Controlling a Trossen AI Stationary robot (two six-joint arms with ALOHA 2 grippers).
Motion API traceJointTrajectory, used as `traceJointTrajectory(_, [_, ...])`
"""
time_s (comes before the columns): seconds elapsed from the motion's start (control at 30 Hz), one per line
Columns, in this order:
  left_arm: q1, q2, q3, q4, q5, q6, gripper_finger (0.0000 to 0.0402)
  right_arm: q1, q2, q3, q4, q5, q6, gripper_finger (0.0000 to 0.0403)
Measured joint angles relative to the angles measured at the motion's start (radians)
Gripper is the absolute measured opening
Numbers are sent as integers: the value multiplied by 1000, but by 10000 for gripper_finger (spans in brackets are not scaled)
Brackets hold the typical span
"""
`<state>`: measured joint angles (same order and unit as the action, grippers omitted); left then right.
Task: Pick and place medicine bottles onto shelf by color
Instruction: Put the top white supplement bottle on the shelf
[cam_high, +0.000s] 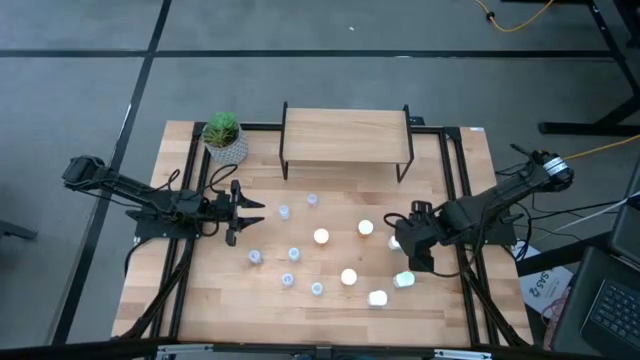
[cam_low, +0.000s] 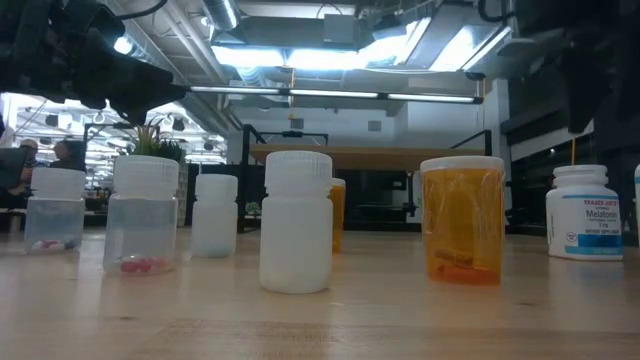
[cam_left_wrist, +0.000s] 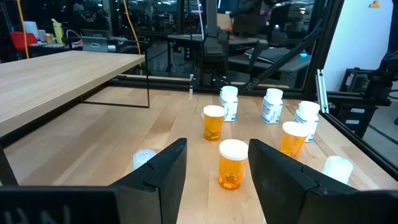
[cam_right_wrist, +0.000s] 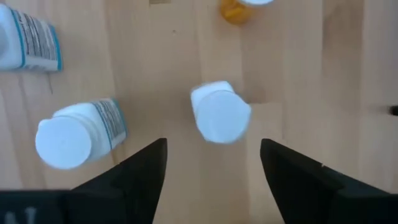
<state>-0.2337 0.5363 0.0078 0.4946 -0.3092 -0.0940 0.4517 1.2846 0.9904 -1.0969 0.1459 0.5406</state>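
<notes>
The shelf (cam_high: 345, 135) stands at the table's far edge with a bare top. Small clear-blue bottles (cam_high: 294, 254), orange bottles (cam_high: 321, 237) and white bottles (cam_high: 378, 298) stand upright on their bases, scattered over the middle of the table. My right gripper (cam_high: 410, 248) hovers open at the right, pointing down. In its wrist view a white bottle (cam_right_wrist: 217, 115) stands on the table just beyond its fingers, and my right gripper (cam_right_wrist: 214, 155) is clear of it. My left gripper (cam_high: 255, 212) waits open and level at the left; an orange bottle (cam_left_wrist: 233, 163) stands farther off, in line with its fingers.
A potted green plant (cam_high: 224, 138) stands left of the shelf. Two labelled white bottles (cam_right_wrist: 74, 134) (cam_right_wrist: 28, 43) stand near the one under my right gripper. Black frame rails (cam_high: 455, 190) run along the table's sides. Bare wood lies along the near edge (cam_high: 300, 325).
</notes>
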Motion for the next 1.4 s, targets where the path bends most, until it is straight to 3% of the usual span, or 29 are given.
traceJointTrajectory(0.2, [0,0,0,0,0,37,165,-19,5,-82,115,10,-82,259])
traceJointTrajectory(0.33, [0,0,0,0,0,52,165,-35,5,-101,115,71,-79,259])
traceJointTrajectory(0.5, [0,0,0,0,0,53,165,-43,5,-140,158,14,-74,259])
traceJointTrajectory(0.8, [0,0,0,0,0,53,165,-43,5,-213,272,54,-75,259])
traceJointTrajectory(1.07, [0,0,0,0,0,54,165,-43,5,-213,274,37,-80,258])
traceJointTrajectory(1.4, [0,0,0,0,0,54,165,-43,5,-213,280,37,-73,177])
